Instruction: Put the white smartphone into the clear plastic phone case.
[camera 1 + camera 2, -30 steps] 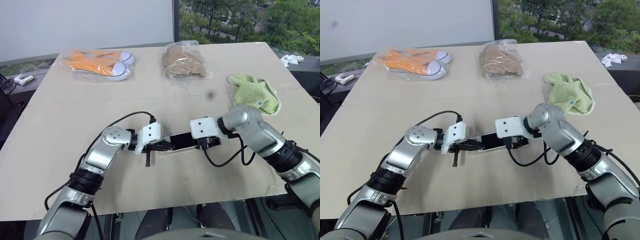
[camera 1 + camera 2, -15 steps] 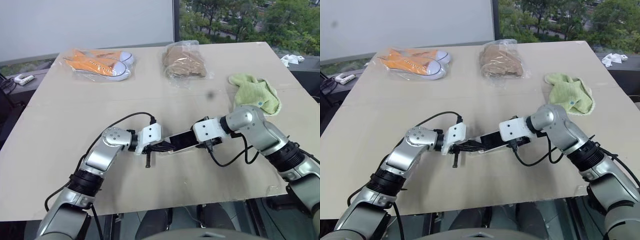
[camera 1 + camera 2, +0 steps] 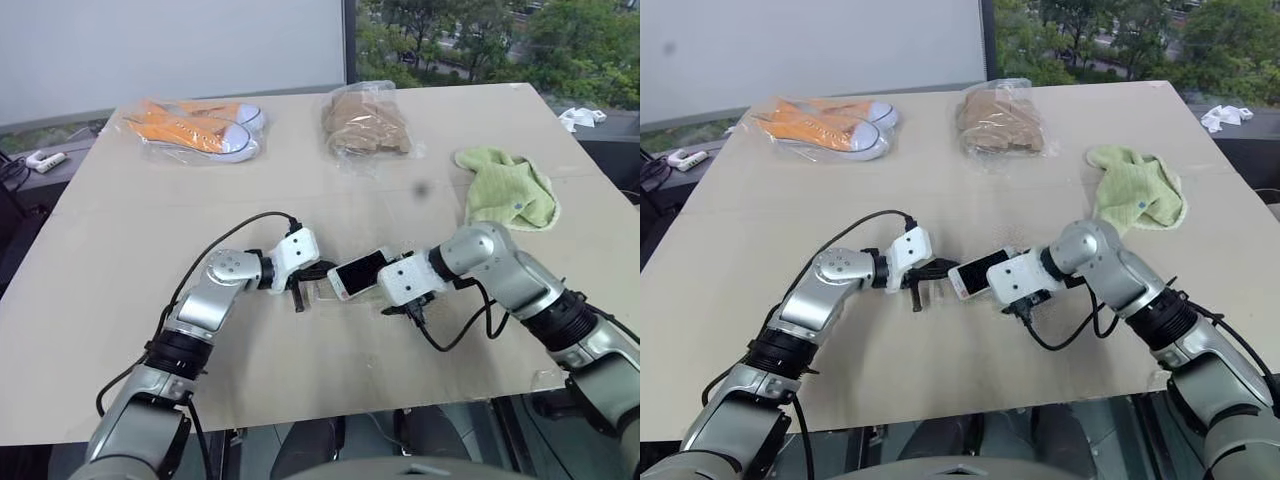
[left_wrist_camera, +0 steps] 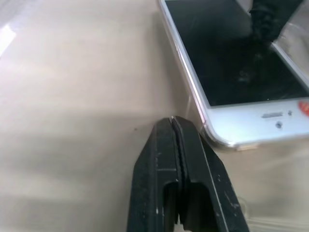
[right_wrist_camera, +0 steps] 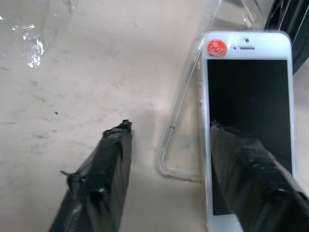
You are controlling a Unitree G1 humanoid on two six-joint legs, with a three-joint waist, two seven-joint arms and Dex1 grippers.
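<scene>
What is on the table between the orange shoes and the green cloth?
A clear bag of brown stuff lies between the orange shoes and the green cloth, seen in the head views.

A white smartphone (image 5: 248,111) with a black screen and a red dot at one end. Upper left, orange sneakers (image 3: 195,128) with white toes; upper centre, a tan bundle (image 3: 366,124) (possibly fabric); right, a pale green cloth (image 3: 506,188).

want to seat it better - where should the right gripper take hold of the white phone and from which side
Judging from the pose: pinch the white smartphone across its long edges near the end away from the orange sticker, coming from the right gripper side. Its sticker end lies over the clear plastic phone case, close to the shut left gripper.
</scene>
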